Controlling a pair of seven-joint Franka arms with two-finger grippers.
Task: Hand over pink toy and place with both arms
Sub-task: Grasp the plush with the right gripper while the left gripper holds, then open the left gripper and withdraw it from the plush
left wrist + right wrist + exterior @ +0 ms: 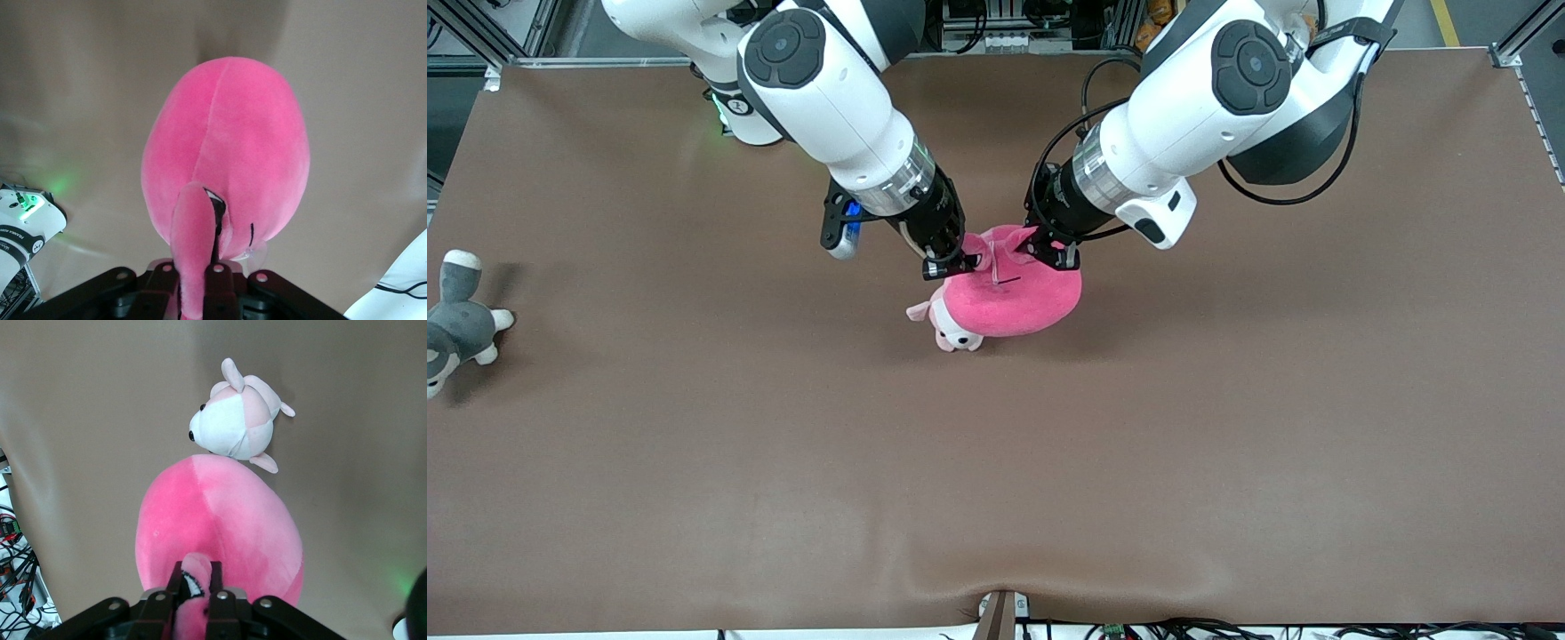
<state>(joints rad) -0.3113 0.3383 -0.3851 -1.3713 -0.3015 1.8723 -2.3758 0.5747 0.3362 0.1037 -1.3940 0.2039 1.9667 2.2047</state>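
The pink toy (1009,298), a round hot-pink plush, hangs between both grippers over the middle of the table. My left gripper (1051,255) is shut on one of its floppy flaps, which shows clamped between the fingers in the left wrist view (197,267), with the toy's body (227,153) below. My right gripper (950,264) is shut on another flap at the toy's end toward the right arm, seen in the right wrist view (195,583) above the toy's body (220,527). The toy does not touch the table.
A small pale pink-and-white puppy plush (950,331) lies on the table right beside the pink toy, nearer to the front camera; it also shows in the right wrist view (237,427). A grey-and-white plush animal (458,320) lies at the right arm's end of the brown table (1227,427).
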